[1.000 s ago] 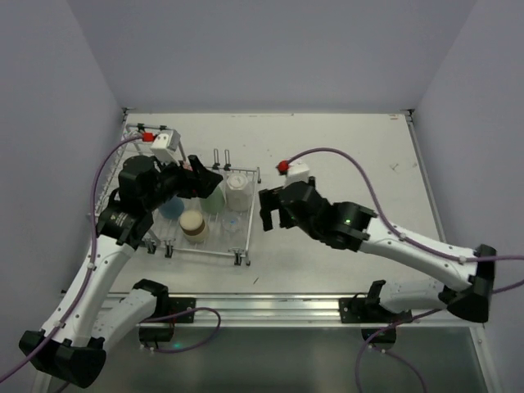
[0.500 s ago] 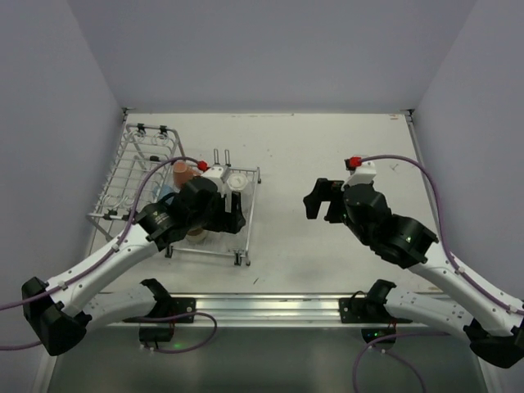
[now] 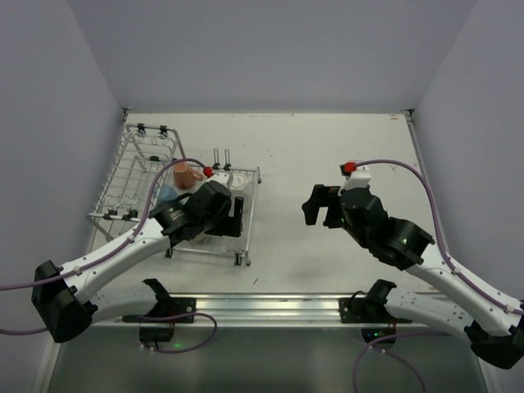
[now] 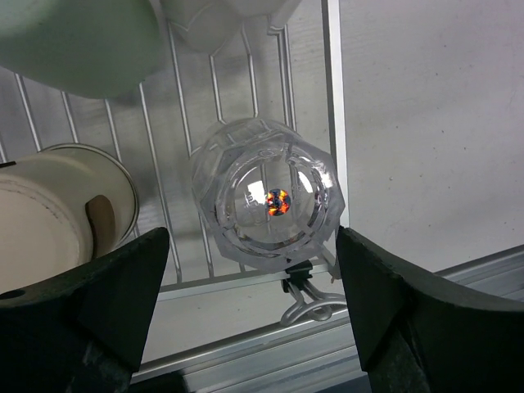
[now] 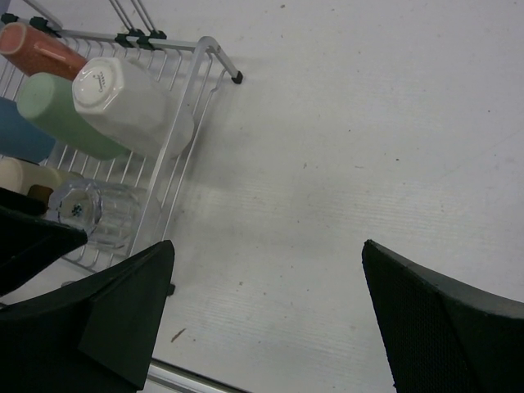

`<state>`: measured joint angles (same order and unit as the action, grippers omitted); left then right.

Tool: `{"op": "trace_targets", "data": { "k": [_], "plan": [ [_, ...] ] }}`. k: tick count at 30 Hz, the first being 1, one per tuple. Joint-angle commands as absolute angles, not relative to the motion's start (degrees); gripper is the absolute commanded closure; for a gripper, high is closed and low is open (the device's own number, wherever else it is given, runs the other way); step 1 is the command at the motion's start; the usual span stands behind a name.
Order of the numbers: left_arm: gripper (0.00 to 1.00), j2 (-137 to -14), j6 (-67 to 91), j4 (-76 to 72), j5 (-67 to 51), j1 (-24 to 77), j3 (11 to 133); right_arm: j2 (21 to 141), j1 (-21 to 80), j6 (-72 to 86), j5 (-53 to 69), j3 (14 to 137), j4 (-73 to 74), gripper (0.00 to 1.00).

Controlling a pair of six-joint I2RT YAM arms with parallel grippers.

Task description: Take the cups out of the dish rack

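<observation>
The silver wire dish rack (image 3: 131, 164) stands at the left of the table. My left gripper (image 3: 236, 217) hangs over its near right corner, open. In the left wrist view its jaws (image 4: 252, 239) are spread either side of an upside-down clear cup (image 4: 266, 196) without touching it. A cream cup with a brown patch (image 4: 57, 205), a pale green cup (image 4: 74, 41) and a white cup (image 4: 221, 16) lie beside it. My right gripper (image 3: 318, 205) is open and empty above bare table, right of the rack. Its view shows the white cup (image 5: 131, 102), green cup (image 5: 61, 119), blue cup (image 5: 20, 135) and clear cup (image 5: 94, 213).
An orange-brown cup (image 3: 184, 173) lies in the rack behind my left wrist; it also shows in the right wrist view (image 5: 41, 49). The rack's far left part holds only bare wires. A metal rail (image 3: 270, 307) runs along the near table edge. Walls close in the table.
My left gripper has swung from the rack's middle down to its near right corner, over the clear cup. My right arm has drawn back to the right, away from the rack.
</observation>
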<state>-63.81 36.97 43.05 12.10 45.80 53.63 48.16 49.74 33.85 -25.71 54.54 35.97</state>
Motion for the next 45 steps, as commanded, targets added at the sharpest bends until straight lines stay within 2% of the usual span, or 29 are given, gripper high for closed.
{"op": "trace_targets", "data": {
  "k": [1, 16, 36, 39, 42, 45],
  "plan": [
    [0.13, -64.1, 38.3, 39.8, 12.2, 46.9, 54.0, 47.2, 49.5, 33.4, -25.1, 53.8, 34.0, 0.01],
    [0.12, -68.9, 39.4, 38.8, 13.7, 47.2, 57.1, 46.6, 49.6, 33.3, -24.6, 53.1, 34.0, 0.01],
    [0.14, -76.1, 43.1, 42.5, 22.6, 50.2, 61.4, 44.7, 49.6, 32.5, -24.6, 51.9, 34.0, 0.01],
    [0.19, -76.1, 43.8, 43.3, 24.0, 50.4, 61.8, 44.6, 49.5, 32.4, -24.6, 51.7, 34.0, 0.01],
    [0.3, -76.1, 44.4, 44.4, 25.4, 50.4, 61.6, 44.5, 49.5, 32.5, -24.5, 51.4, 34.0, 0.01],
    [0.53, -75.9, 45.5, 45.8, 27.0, 50.4, 61.4, 44.5, 49.5, 32.5, -24.3, 51.4, 34.0, 0.01]
  ]
}}
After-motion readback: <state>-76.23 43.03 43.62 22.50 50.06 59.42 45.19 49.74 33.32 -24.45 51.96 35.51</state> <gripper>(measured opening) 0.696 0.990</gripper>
